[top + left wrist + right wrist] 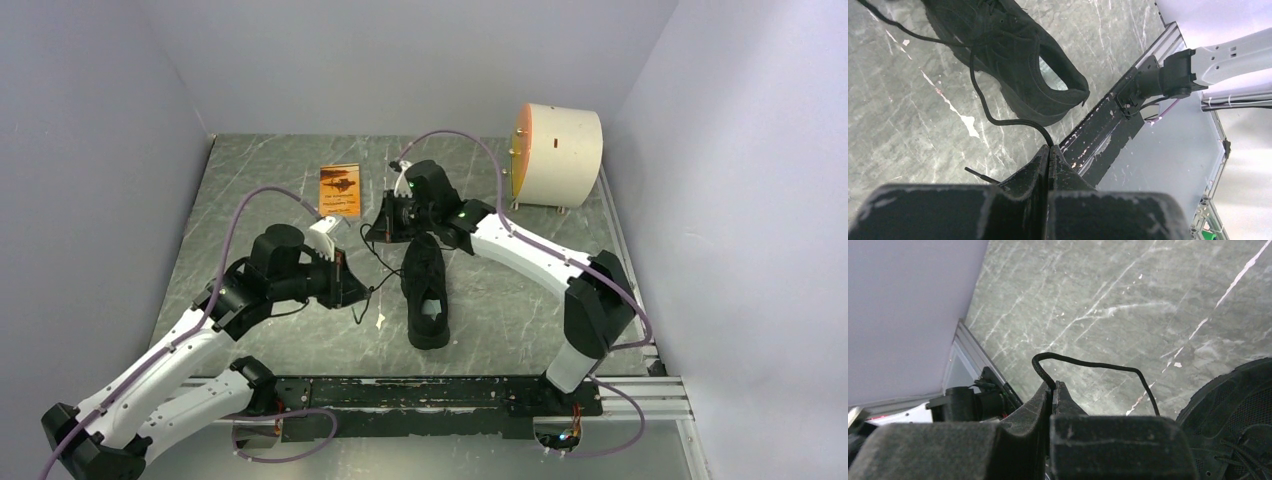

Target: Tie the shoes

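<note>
The black sneaker (426, 292) lies on the table's middle, heel toward the arm bases; it also shows in the left wrist view (1013, 60) with its pale insole patch. My left gripper (352, 288) is left of the shoe, shut on one black lace (998, 117) that runs from its tips (1049, 148) back to the shoe. My right gripper (385, 220) is beyond the shoe's toe, shut on the other lace (1088, 364), which loops from its tips (1053, 385) toward the shoe (1233, 410).
An orange card (340, 189) lies at the back left of the grey marbled table (520, 310). A cream drum (556, 153) stands at the back right. The black base rail (430, 395) runs along the near edge. Walls enclose left, back, right.
</note>
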You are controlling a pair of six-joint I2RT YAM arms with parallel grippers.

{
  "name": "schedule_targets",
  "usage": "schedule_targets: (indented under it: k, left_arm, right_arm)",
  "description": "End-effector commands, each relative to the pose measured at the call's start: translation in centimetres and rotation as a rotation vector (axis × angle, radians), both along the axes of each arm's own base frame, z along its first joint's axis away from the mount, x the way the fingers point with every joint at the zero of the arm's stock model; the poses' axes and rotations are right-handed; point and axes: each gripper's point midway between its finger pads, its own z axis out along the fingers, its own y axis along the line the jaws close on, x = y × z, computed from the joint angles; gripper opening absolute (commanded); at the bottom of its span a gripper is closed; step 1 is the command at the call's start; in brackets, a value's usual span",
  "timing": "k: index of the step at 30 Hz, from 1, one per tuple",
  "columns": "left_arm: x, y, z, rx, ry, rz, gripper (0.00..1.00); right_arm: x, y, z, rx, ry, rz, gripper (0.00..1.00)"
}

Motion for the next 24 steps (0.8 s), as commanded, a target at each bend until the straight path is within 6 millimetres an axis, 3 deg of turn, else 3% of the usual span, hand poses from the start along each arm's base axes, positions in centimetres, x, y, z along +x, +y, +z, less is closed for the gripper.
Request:
schedule_targets:
  k: [1, 7, 9, 13, 15, 17, 21, 24]
  left_arm:
    - [-0.8, -0.5, 1.9, -0.043, -0.016, -0.049, 0.05]
    - [-0.3, -0.7, 3.9, -0.035, -0.063, -0.069, 0.05]
    - [0.0, -0.8, 4.9, -0.042, -0.079, -0.064, 0.05]
    - [0.4, -1.0, 6.1, -0.056, -0.104, -0.064, 0.05]
    - [0.5, -1.0, 6.1, -0.049, -0.105, -0.059, 0.05]
    - [0.3, -0.9, 6.0, -0.044, -0.1, -0.058, 0.05]
    - [-0.5, -0.1, 5.2, -0.024, -0.076, -0.053, 0.05]
    - [-1.5, 0.8, 4.5, -0.009, -0.053, -0.049, 0.05]
  right_arm:
    - [-0.9, 0.9, -2.0, -0.04, 0.04, 0.025, 0.0]
    - [-1.0, 1.8, -2.3, -0.057, 0.048, 0.074, 0.0]
    - [-1.6, 2.1, -3.3, -0.089, 0.092, 0.128, 0.03]
    - [-1.9, 2.0, -4.7, -0.17, 0.123, 0.185, 0.32]
    - [-1.3, 1.1, -3.9, -0.184, 0.094, 0.172, 0.46]
    - [0.0, -0.9, -3.4, -0.218, 0.078, 0.139, 0.53]
    - [1.2, -5.7, -4.8, -0.344, 0.066, 0.122, 0.5]
    - [1.0, -7.5, -7.0, -0.477, 0.032, 0.205, 0.44]
